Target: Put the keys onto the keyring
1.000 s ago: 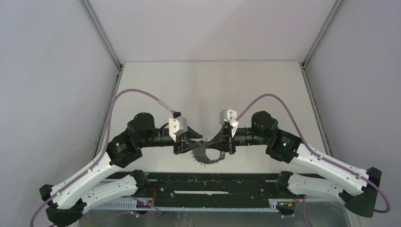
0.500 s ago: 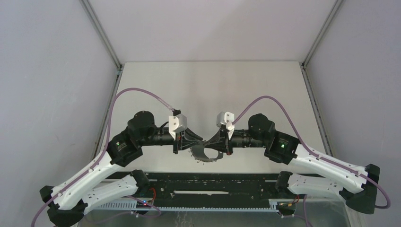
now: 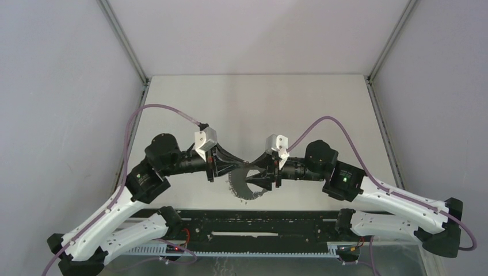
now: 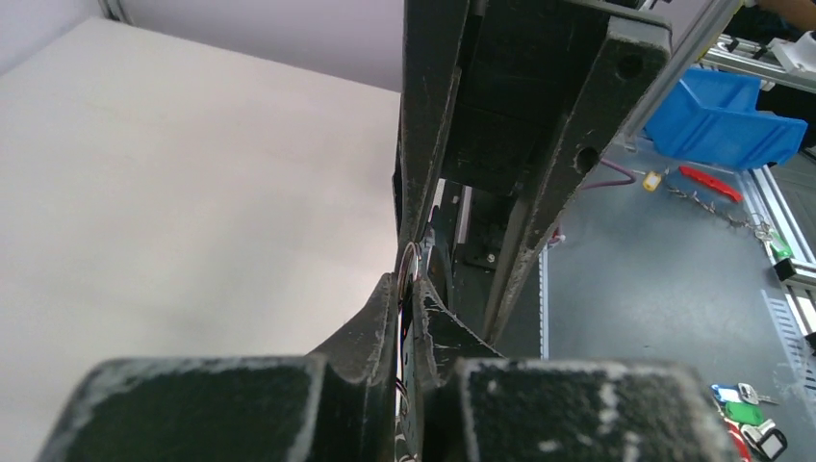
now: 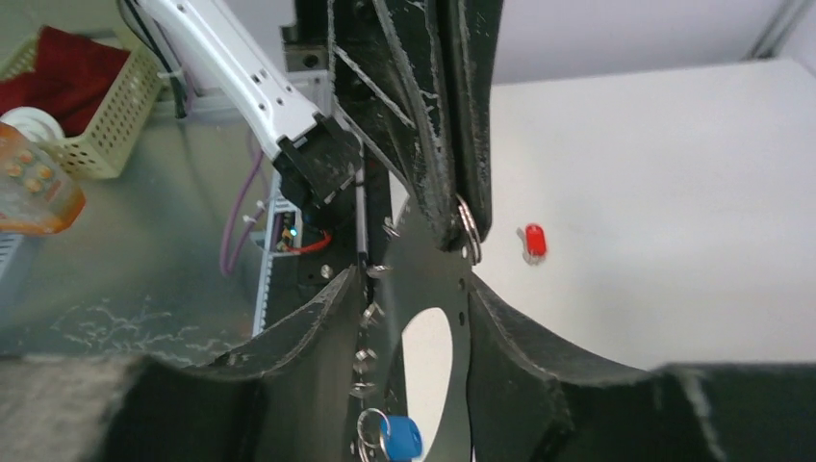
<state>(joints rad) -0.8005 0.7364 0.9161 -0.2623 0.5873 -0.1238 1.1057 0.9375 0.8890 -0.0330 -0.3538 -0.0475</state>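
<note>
The keyring point(image 3: 243, 188) is a dark flat ring with small metal loops along its rim, held in the air between both grippers. My left gripper point(image 3: 244, 165) is shut on its upper rim; the thin edge point(image 4: 411, 254) sits pinched between the fingertips point(image 4: 388, 300). My right gripper point(image 5: 412, 289) stands open, its jaws apart on either side of the keyring point(image 5: 423, 252). The blue key point(image 5: 400, 440) hangs from a loop on the rim near my right wrist. The red key point(image 5: 535, 241) lies alone on the white table beyond.
A black rail point(image 3: 259, 230) runs along the near table edge under the arms. Off the table are a mesh basket with red cloth point(image 5: 72, 91), an orange object point(image 5: 34, 188), a blue bin point(image 4: 726, 120) and several tagged keys point(image 4: 751, 423).
The right gripper has opened off the keyring. The left gripper has closed on its rim, and the left arm has risen a little.
</note>
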